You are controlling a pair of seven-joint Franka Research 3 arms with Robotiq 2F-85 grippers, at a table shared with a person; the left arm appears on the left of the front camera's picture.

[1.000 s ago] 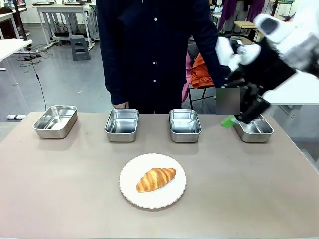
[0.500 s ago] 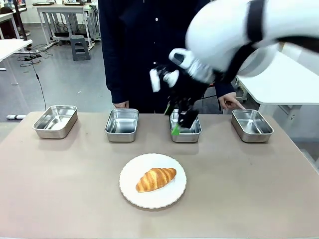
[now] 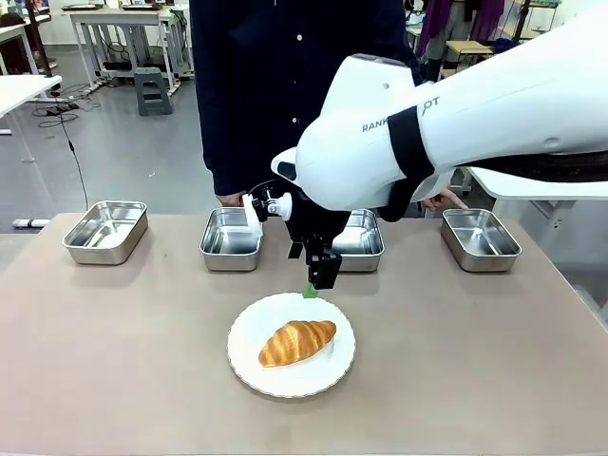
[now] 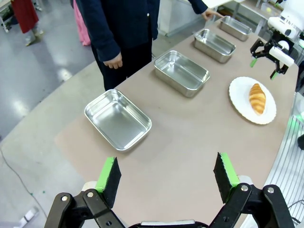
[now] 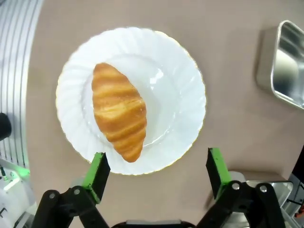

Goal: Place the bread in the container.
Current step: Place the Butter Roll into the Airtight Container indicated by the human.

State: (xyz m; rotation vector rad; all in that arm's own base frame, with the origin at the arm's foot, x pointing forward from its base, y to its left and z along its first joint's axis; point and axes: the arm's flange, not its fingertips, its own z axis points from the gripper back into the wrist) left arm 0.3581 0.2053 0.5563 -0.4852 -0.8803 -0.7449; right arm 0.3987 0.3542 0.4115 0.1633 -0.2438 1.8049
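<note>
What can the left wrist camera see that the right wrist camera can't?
Left wrist camera: four steel trays in a row, from the nearest tray to the farthest tray, a person's hand by that far one, and the left gripper with its jaws open. Right wrist camera: a close look straight down at the ridges of the croissant, with the right gripper open above the rim of the white plate. Both: the croissant lying on that plate, the brown table, and some shiny tray.
</note>
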